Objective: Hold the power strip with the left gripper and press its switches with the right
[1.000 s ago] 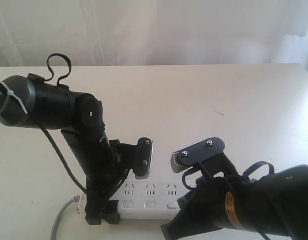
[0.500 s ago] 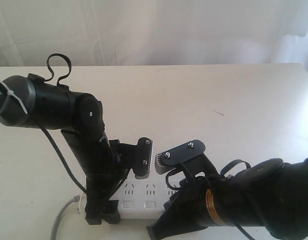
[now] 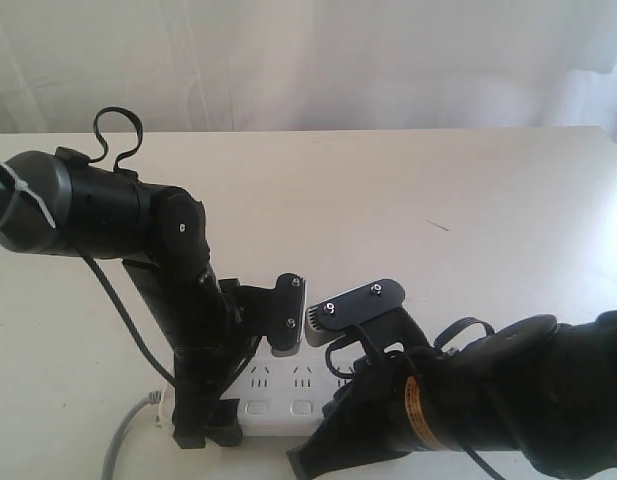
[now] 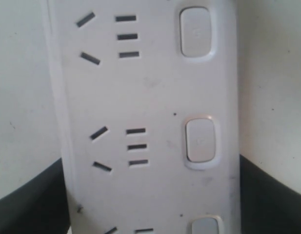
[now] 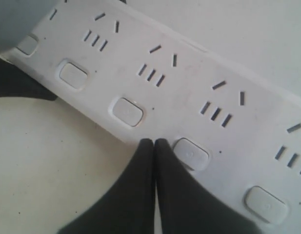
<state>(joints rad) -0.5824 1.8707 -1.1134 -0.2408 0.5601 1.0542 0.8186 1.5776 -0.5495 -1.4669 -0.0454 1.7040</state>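
Note:
The long white power strip (image 3: 288, 395) lies near the table's front edge, its grey cord (image 3: 123, 445) trailing left. My left gripper (image 3: 203, 412) comes straight down on the strip's left part. In the left wrist view its black jaws press against both long sides of the strip (image 4: 150, 97), beside two switches (image 4: 201, 140). My right gripper (image 5: 154, 142) is shut with nothing in it. Its tips touch the strip's button-side edge, just beside one switch (image 5: 190, 153) and not on it. In the exterior view the right arm (image 3: 468, 410) hides the strip's right half.
The pale table (image 3: 438, 180) stretches back to a white curtain (image 3: 308, 60). A small dark mark (image 3: 438, 225) lies on the table to the right. Both bulky arms crowd the front edge around the strip.
My right arm has slid left along the strip, closing in on the left arm. The left arm and the strip have stayed still.

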